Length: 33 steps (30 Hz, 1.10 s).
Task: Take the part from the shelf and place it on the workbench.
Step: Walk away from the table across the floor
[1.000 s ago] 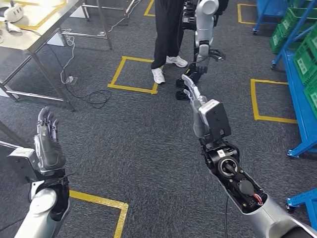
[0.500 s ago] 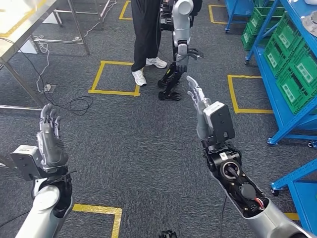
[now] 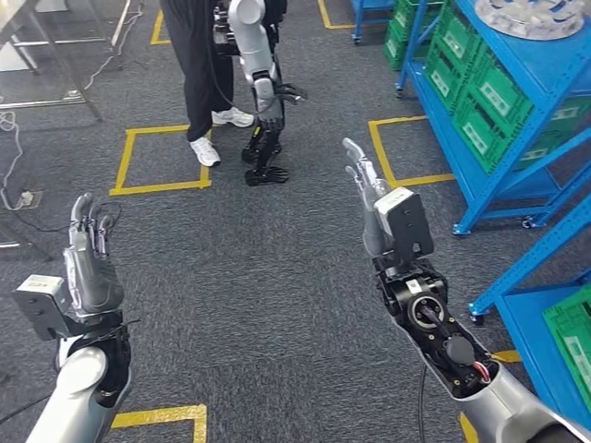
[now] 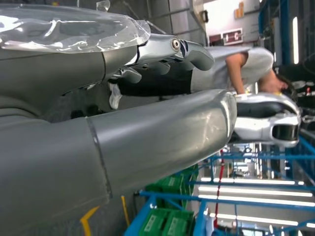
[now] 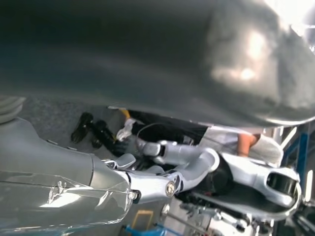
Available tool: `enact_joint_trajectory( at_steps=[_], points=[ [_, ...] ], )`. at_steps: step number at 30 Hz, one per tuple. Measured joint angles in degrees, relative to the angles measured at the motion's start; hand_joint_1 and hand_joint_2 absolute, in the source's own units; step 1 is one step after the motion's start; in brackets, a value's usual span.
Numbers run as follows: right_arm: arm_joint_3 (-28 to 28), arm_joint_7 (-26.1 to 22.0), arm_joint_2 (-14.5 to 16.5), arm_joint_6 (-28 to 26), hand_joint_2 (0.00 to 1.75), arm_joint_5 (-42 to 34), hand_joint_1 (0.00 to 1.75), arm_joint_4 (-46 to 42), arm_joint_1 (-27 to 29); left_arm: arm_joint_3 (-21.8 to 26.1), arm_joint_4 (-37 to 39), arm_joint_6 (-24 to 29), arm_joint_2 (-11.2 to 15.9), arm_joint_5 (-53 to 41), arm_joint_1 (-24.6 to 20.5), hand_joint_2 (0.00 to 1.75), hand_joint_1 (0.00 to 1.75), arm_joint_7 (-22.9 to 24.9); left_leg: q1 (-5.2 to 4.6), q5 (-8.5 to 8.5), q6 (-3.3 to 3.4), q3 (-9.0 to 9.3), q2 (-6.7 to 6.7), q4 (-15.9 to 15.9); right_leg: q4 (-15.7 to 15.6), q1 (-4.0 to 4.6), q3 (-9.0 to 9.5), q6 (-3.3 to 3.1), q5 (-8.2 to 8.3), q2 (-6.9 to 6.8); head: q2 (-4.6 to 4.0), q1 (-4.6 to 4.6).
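While empty, both hands, left hand [image 3: 89,268] and right hand [image 3: 364,185], spread open.

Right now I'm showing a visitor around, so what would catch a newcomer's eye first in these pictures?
Probably the second robot standing ahead on the grey floor, with a person close beside it. Next, the blue shelf on the right, stacked with green crates and a round part on top. Nearer, the left hand and right hand are raised, holding nothing.

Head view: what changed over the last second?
The camera turned right: the blue shelf with green crates came in, and the person and second robot slid left. Both hands, left and right, stay raised, open and empty.
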Motion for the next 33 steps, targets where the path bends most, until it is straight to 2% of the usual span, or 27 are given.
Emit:
enact_joint_trajectory(
  at_steps=[1, 2, 4, 5, 6, 8, 9, 10, 12, 13, 14, 15, 16, 17, 18, 19, 20, 21, 23, 24, 25, 27, 29, 30, 31, 32, 33],
  points=[
    [0.1, 0.0, 0.0, 0.0, 0.0, 0.0, 0.0, 0.1, 0.0, 0.0, 0.2, -0.1, 0.0, 0.0, 0.0, 0.0, 0.0, -0.1, -0.04, 1.53, 0.23, 0.39, -0.11, -1.5, 0.0, 0.07, 0.03, -0.02, 0.02, 0.76, 0.0, -0.25],
    [0.1, -0.1, 0.0, 0.0, 0.0, 0.0, 0.0, 0.2, 0.0, 0.0, 0.3, -0.1, 0.0, 0.1, -0.1, 0.0, 0.0, -0.2, -0.1, 3.88, 0.56, 2.0, -0.55, -5.3, 0.1, 0.12, 0.1, -0.01, 0.02, 1.48, 0.0, -0.44],
    [0.1, -0.2, 0.0, 0.0, 0.0, 0.0, 0.0, 0.2, 0.0, 0.0, 0.5, -0.1, 0.0, 0.1, -0.4, 0.0, 0.0, -0.4, -0.11, 7.59, 1.29, 5.79, -2.7, -13.9, 0.1, 0.16, 0.0, 0.16, 0.04, 2.71, 0.0, -0.63],
    [0.1, -0.2, 0.0, -0.1, 0.0, 0.0, 0.0, 0.2, 0.0, 0.0, 0.6, -0.2, 0.0, 0.1, -0.5, 0.0, 0.0, -0.4, -0.21, 8.43, 1.49, 6.98, -3.49, -16.7, 0.2, 0.05, -0.18, 0.42, 0.09, 3.25, 0.0, -0.64],
    [0.1, -0.3, 0.0, -0.1, 0.0, 0.0, 0.0, 0.3, 0.0, 0.0, 0.7, -0.2, 0.0, 0.1, -0.7, 0.0, 0.0, -0.5, -0.3, 8.51, 1.59, 7.43, -3.87, -17.8, 0.1, -0.14, -0.4, 0.77, 0.16, 3.74, 0.0, -0.63],
    [0.1, -0.3, 0.0, -0.1, 0.0, 0.0, 0.0, 0.3, 0.1, 0.0, 0.8, -0.2, -0.1, 0.1, -0.8, 0.0, 0.0, -0.6, -0.38, 8.68, 1.76, 7.72, -2.79, -18.4, 0.0, -0.42, -0.71, 1.56, 0.31, 4.52, 0.0, -0.69],
    [0.0, -0.3, 0.0, -0.1, 0.0, 0.0, 0.0, 0.3, 0.1, 0.0, 0.8, -0.3, -0.2, 0.1, -0.9, 0.0, 0.0, -0.6, -0.24, 8.82, 1.95, 8.03, -2.21, -18.8, 0.4, -0.35, -0.98, 1.88, 0.02, 3.91, 0.0, -0.65],
    [0.0, -0.3, 0.0, -0.2, 0.0, 0.0, 0.0, 0.3, 0.0, 0.0, 0.8, -0.3, -0.2, 0.1, -1.0, 0.0, 0.0, -0.6, -0.09, 8.95, 2.18, 8.37, -1.56, -19.2, 1.8, -0.24, -1.67, 2.17, -0.86, 2.72, 0.0, -0.39],
    [-0.1, -0.4, 0.0, -0.2, 0.0, -0.1, 0.0, 0.3, 0.0, 0.0, 0.9, -0.3, -0.4, 0.0, -1.1, 0.0, 0.0, -0.7, -0.03, 8.96, 2.49, 8.83, -0.37, -19.6, 8.4, -0.23, -4.75, 2.67, -4.28, -0.32, 0.0, 0.26],
    [0.0, -0.4, 0.0, -0.3, 0.0, -0.1, 0.0, 0.4, 0.0, 0.0, 1.1, -0.4, -0.4, 0.0, -1.1, 0.0, 0.0, -0.7, -0.07, 8.88, 2.59, 8.88, 0.19, -19.6, 12.7, -0.41, -6.77, 2.92, -6.09, -1.09, 0.0, 0.57],
    [0.0, -0.4, 0.0, -0.3, 0.0, -0.2, 0.0, 0.5, 0.1, 0.0, 1.2, -0.4, -0.4, 0.0, -1.0, 0.0, 0.0, -0.7, -0.1, 8.8, 2.6, 8.91, 0.77, -19.6, 16.0, -0.6, -8.4, 3.15, -7.17, -1.42, 0.0, 0.78],
    [0.0, -0.4, 0.0, -0.3, 0.0, -0.2, 0.0, 0.6, 0.2, 0.0, 1.3, -0.5, -0.5, 0.0, -1.0, 0.0, 0.0, -0.7, -0.1, 8.71, 2.55, 8.96, 1.34, -19.6, 17.4, -0.78, -9.07, 3.35, -7.19, -1.6, 0.0, 1.03],
    [0.0, -0.4, 0.0, -0.4, 0.0, -0.2, 0.0, 0.7, 0.2, 0.0, 1.5, -0.5, -0.5, 0.0, -0.9, 0.0, 0.0, -0.7, -0.07, 8.58, 2.43, 9.06, 1.91, -19.5, 16.3, -0.96, -8.48, 3.54, -6.12, -1.82, 0.0, 1.31],
    [0.0, -0.5, 0.0, -0.4, 0.0, -0.2, 0.0, 0.8, 0.2, 0.0, 1.6, -0.6, -0.5, 0.1, -0.9, 0.0, 0.0, -0.8, -0.03, 8.39, 2.25, 9.22, 2.45, -19.5, 12.9, -1.09, -6.72, 3.66, -4.23, -2.32, 0.0, 1.58],
    [-0.1, -0.5, 0.0, -0.4, 0.0, -0.2, 0.0, 0.8, 0.2, 0.0, 1.6, -0.6, -0.5, 0.1, -1.0, 0.0, 0.0, -0.8, -0.05, 8.15, 1.99, 9.39, 2.92, -19.3, 8.5, -1.12, -4.46, 3.76, -2.42, -3.54, 0.0, 1.86],
    [-0.1, -0.6, 0.0, -0.4, 0.0, -0.2, 0.0, 0.8, 0.1, 0.0, 1.6, -0.6, -0.6, 0.1, -1.0, 0.0, 0.0, -0.9, -0.21, 7.89, 1.67, 9.48, 3.33, -19.1, 4.5, -0.89, -2.28, 3.65, -1.15, -4.79, 0.0, 2.2],
    [-0.1, -0.6, 0.0, -0.4, 0.0, -0.2, 0.0, 0.8, 0.1, 0.0, 1.6, -0.6, -0.6, 0.1, -1.1, 0.0, 0.0, -1.0, -0.42, 7.71, 1.38, 9.5, 3.73, -18.9, 1.9, -0.68, -0.88, 3.34, -0.52, -5.77, 0.0, 2.36],
    [-0.1, -0.6, 0.0, -0.5, 0.0, -0.2, 0.0, 0.8, 0.0, 0.0, 1.6, -0.7, -0.6, 0.1, -1.1, 0.0, 0.0, -1.0, -0.66, 7.6, 1.13, 9.48, 4.18, -18.8, 0.7, -0.43, -0.28, 2.95, -0.49, -6.28, 0.0, 2.31],
    [-0.1, -0.6, 0.0, -0.5, 0.0, -0.2, 0.0, 0.8, 0.1, 0.0, 1.7, -0.7, -0.6, 0.1, -1.1, 0.0, 0.0, -1.1, -0.77, 7.42, 0.68, 9.5, 5.21, -18.7, 0.5, -0.25, -0.26, 1.99, -0.46, -5.21, 0.0, 1.84],
    [-0.1, -0.7, 0.0, -0.5, 0.0, -0.2, 0.0, 0.8, 0.0, 0.0, 1.7, -0.7, -0.6, 0.1, -1.2, 0.0, 0.0, -1.1, -0.62, 6.94, 0.41, 9.48, 4.87, -18.3, 0.4, -0.26, -0.22, 1.6, -0.34, -4.55, 0.0, 1.59],
    [-0.1, -0.7, 0.0, -0.5, 0.0, -0.2, 0.0, 0.8, -0.1, 0.0, 1.7, -0.7, -0.6, 0.1, -1.2, 0.0, 0.0, -1.2, -0.42, 5.92, 0.17, 8.97, 3.91, -16.8, 0.3, -0.3, -0.14, 1.17, -0.24, -3.96, 0.0, 1.41],
    [0.0, -0.7, 0.0, -0.5, 0.0, -0.2, 0.0, 0.7, -0.3, 0.0, 1.8, -0.8, -0.6, 0.2, -1.2, 0.0, 0.0, -1.3, -0.15, 2.36, -0.06, 5.85, 1.19, -10.0, 0.1, -0.34, -0.09, 0.45, -0.09, -2.8, 0.0, 0.87],
    [0.0, -0.7, 0.0, -0.4, 0.0, -0.2, 0.0, 0.7, -0.3, 0.0, 1.9, -0.7, -0.5, 0.3, -1.0, 0.0, 0.0, -1.3, -0.14, -0.65, -0.02, 1.39, 0.14, -1.8, 0.2, -0.22, -0.2, 0.1, -0.06, -1.49, 0.0, 0.21],
    [0.1, -0.6, 0.0, -0.3, 0.0, -0.3, 0.0, 0.7, -0.3, 0.0, 1.9, -0.7, -0.5, 0.3, -0.9, 0.0, 0.0, -1.3, -0.16, -0.68, 0.07, 0.16, 0.01, 0.0, 0.2, -0.14, -0.21, 0.05, -0.04, -0.74, 0.0, -0.07],
    [0.2, -0.5, 0.0, -0.2, 0.0, -0.3, 0.0, 0.7, -0.2, 0.0, 2.0, -0.6, -0.5, 0.3, -0.8, 0.0, 0.0, -1.2, -0.17, 0.48, 0.24, 0.1, -0.07, -0.7, 0.2, -0.09, -0.19, 0.02, -0.02, 0.03, 0.0, -0.31],
    [0.2, -0.4, 0.0, -0.2, 0.0, -0.4, 0.0, 0.7, -0.2, 0.0, 2.0, -0.6, -0.4, 0.3, -0.8, 0.0, 0.0, -1.1, -0.18, 2.54, 0.47, 1.22, -0.3, -3.6, 0.2, -0.06, -0.13, 0.03, -0.01, 0.78, 0.0, -0.47],
    [0.2, -0.4, 0.0, -0.2, 0.0, -0.5, 0.0, 0.7, -0.2, 0.0, 2.0, -0.6, -0.4, 0.3, -0.8, 0.0, 0.0, -1.1, -0.2, 4.95, 0.76, 3.14, -0.95, -8.0, 0.2, -0.06, -0.07, 0.05, 0.0, 1.46, 0.0, -0.59]
  ],
)
